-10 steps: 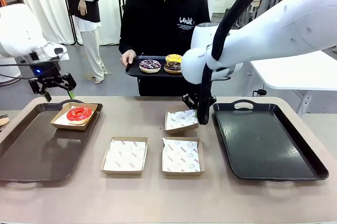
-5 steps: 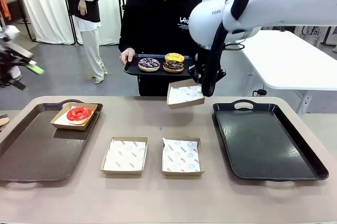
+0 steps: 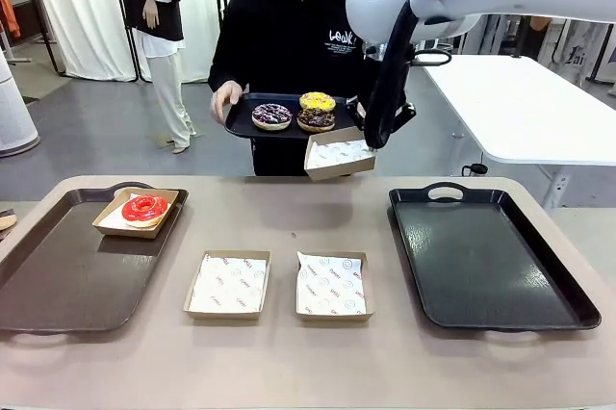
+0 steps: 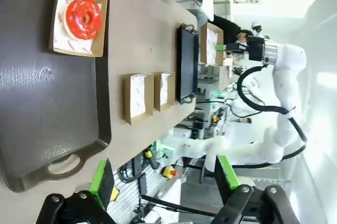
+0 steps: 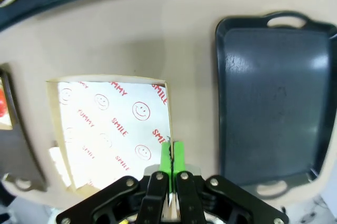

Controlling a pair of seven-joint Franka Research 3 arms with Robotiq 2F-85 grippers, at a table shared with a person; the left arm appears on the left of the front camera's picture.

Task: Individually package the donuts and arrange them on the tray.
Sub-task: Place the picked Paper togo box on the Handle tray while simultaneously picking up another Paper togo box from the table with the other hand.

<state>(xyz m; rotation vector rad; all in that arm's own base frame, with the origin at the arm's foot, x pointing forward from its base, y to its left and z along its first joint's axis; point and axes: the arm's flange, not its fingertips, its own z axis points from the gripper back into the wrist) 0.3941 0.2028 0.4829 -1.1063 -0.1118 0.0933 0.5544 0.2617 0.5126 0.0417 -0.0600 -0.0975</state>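
Just beyond the right claw [image 3: 372, 133], on the black tray [image 3: 241, 127] a person holds out, lie three donuts [image 3: 316, 120]: purple-sprinkled, yellow and dark chocolate; the red donut [image 3: 144, 208] sits far off to that claw's left, already boxed on the brown tray [image 3: 58, 275]; the right claw is pressed together on one wall of a paper-lined box [image 3: 339, 154], which hangs in the air, slightly tilted, by the black tray's near corner; the step in hand looks like offering this box for a donut; to do it well, I judge, level the box and keep it close under the tray's edge, since a thin wall pinched at one side may sag or slip under added weight; the left claw [image 4: 164, 177] hangs spread, high and off to the left of the brown tray; two spare boxes [image 3: 228, 284] lie on the bench [image 3: 308, 371] below the right claw; a dark tray [image 3: 481, 266] lies below to its right.
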